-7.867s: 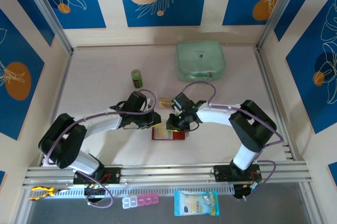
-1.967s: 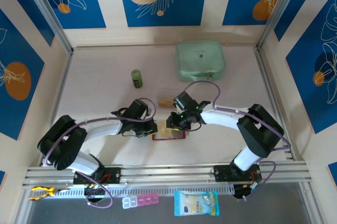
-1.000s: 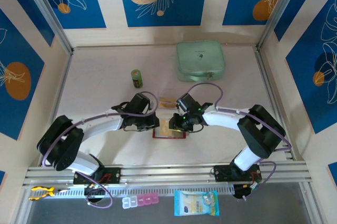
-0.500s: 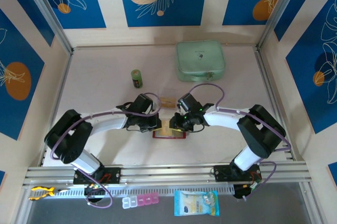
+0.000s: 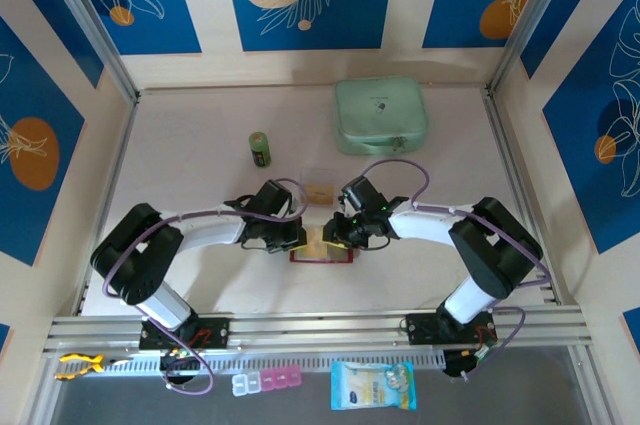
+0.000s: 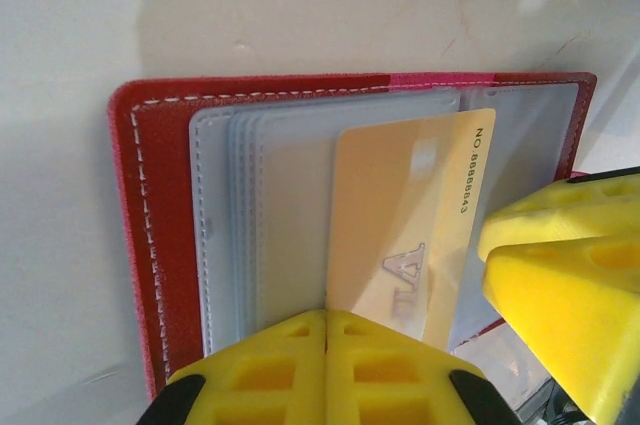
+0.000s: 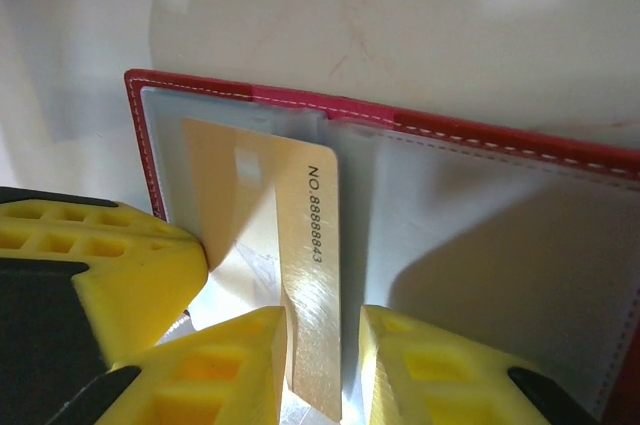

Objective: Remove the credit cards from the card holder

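Observation:
The red card holder [image 5: 324, 257] lies open on the table between both arms. In the left wrist view its clear pockets [image 6: 270, 215] show, with a yellow credit card [image 6: 410, 215] sticking out of them. My left gripper [image 6: 326, 323] is shut, its tips resting on the pockets at the card's left edge. My right gripper [image 7: 325, 365] stands narrowly open around the card's lifted end [image 7: 312, 275]. The card touches the left finger, and a gap shows before the right one. A tan credit card [image 5: 320, 191] lies in a clear box behind the holder.
A mint green zip case [image 5: 380, 115] sits at the back. A small green cylinder [image 5: 260, 148] stands to the left of it. Both wrists crowd the holder [image 7: 450, 130], and the left gripper's yellow finger [image 7: 100, 265] is close beside the right gripper.
The left arm has edged right onto the holder and its jaws have closed fully. The right gripper has barely moved and stays around the yellow card.

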Available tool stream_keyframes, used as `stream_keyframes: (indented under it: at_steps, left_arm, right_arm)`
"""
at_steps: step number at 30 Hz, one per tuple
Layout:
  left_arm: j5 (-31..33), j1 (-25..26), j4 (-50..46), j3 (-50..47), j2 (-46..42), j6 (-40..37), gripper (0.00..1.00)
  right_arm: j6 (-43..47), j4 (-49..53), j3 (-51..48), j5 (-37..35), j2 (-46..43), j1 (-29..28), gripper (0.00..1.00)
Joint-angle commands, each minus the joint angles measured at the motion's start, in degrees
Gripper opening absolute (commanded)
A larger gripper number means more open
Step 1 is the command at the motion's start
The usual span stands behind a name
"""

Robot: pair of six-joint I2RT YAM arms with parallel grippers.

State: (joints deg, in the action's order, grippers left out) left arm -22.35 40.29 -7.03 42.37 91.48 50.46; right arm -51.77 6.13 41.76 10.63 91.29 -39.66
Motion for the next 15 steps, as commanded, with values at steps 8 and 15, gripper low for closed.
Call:
stream_keyframes:
  at_steps: [8, 15]
  left_arm:
    - [-0.33, 0.38, -0.13, -1.94, 1.25, -0.45, 0.02]
    - [-0.33, 0.39, -0.18, -1.94, 1.22, -0.45, 0.02]
  right_arm:
    - [-0.77, -4.80, -1.32, 5.19, 2.60, 0.37, 0.22]
    - [-0.96, -6.69, -2.03, 6.24, 1.97, 0.39, 0.19]
